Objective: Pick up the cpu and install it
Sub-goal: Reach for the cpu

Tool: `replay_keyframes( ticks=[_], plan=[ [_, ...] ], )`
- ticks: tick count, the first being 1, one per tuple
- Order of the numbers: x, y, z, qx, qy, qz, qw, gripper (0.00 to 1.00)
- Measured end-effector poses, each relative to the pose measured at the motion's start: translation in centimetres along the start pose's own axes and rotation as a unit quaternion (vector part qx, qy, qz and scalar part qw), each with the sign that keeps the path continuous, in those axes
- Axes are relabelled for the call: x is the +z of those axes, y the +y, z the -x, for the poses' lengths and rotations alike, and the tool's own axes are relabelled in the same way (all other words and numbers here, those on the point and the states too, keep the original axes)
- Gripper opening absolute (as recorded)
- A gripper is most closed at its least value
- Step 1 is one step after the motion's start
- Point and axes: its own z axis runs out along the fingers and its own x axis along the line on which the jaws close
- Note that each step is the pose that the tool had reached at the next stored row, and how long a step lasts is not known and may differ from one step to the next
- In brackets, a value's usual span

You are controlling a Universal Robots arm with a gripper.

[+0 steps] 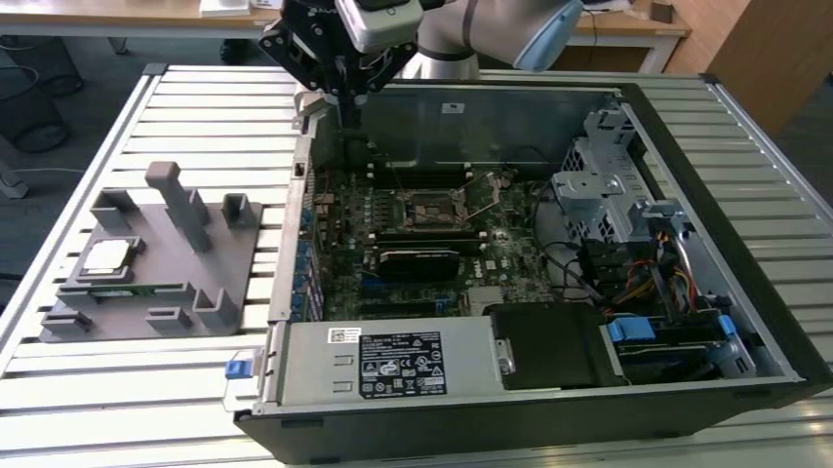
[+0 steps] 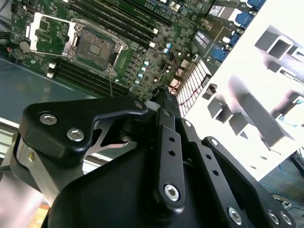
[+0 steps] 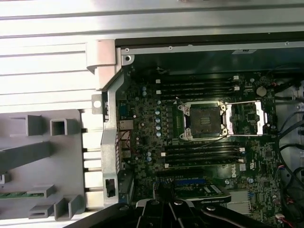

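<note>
Cpu (image 1: 107, 255): lay flat, silver top up, on grey fixture (image 1: 124, 317) on slatted table (image 1: 131, 395), outside computer case (image 1: 521, 424), at the exterior view's left. Exact seating in fixture too small to make out. Green memory stick (image 1: 120, 289) just beside it on same fixture.

Hidden or cut off: arm clipped by frame edge in exterior view. Fixture and memory stick (image 3: 14, 194) clipped by frame edge in first wrist view. Much of second wrist view blocked by gripper's own dark linkage.

Writing: white-and-black label (image 1: 401, 363) on metal box at case's near side; print too small to read.

Gripper (image 1: 347, 122): hung above case's far corner on the exterior view's left, fingers drawn together, nothing between them.

Relation: cpu well apart from gripper, off toward the exterior view's left and nearer the camera. Socket (image 1: 430, 207) on motherboard (image 1: 390, 249) sat closer to gripper than cpu did; hold-down frame stood flipped open in first wrist view.
</note>
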Motion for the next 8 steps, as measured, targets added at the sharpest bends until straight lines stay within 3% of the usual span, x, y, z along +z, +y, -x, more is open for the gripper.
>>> replay_keyframes(
  ticks=[8],
  plan=[
    [0.03, -0.05, -0.69, 0.000, 0.0000, 0.0000, 1.0000, 0.11]
  ],
)
